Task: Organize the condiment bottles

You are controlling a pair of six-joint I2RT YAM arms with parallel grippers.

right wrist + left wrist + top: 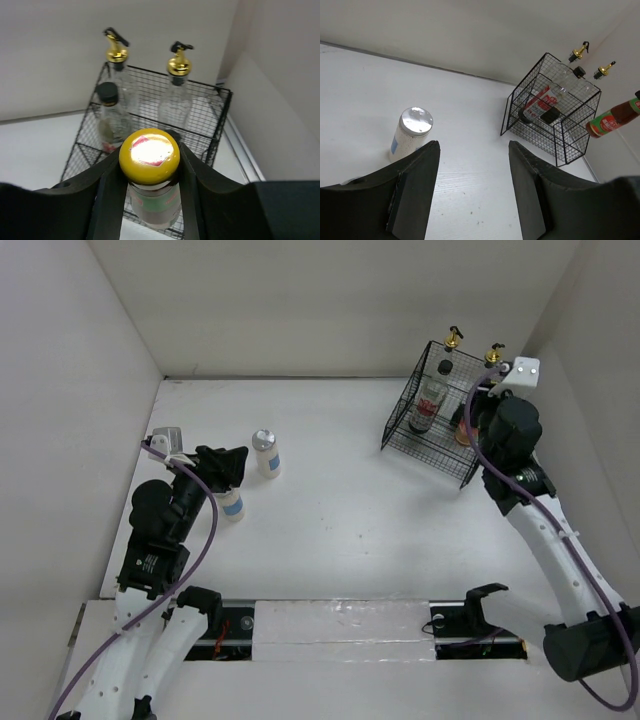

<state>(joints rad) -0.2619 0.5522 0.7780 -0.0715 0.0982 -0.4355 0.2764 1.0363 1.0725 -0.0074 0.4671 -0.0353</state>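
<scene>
**Overhead view with both wrist views.** The right tool (150, 172) is clamped on a small yellow-capped bottle (150, 152) of reddish sauce with a red-and-green label. Its two dark fingers (112, 180) press on either side of the neck, just under the cap. In the overhead frame the yellow-capped bottle lies at the right, just beside the right-hand edge of a black wire basket (405, 425). In the left wrist view it shows tilted, to the right of the basket near the top rim.

The basket stands on the white desk (350, 500) at the upper right of the overhead frame, close to the back corner. Inside it are two tall clear glass bottles (452, 340) with gold pourers, upright along the rear. A clear bottle with a black cap and red label (428, 405) stands in front of them, toward the left.

The left tool (228, 462) sits at the left of the overhead frame, its fingers spread wide apart and nothing between them. Two white bottles with silver lids and blue labels stand on the desk nearby. The upper white bottle (266, 452) is just right of the tool; in the left wrist view it appears beyond the left-hand finger, not between the two. The lower white bottle (232, 505) stands just below the tool in the frame, beside the arm's purple cable (212, 525).
</scene>
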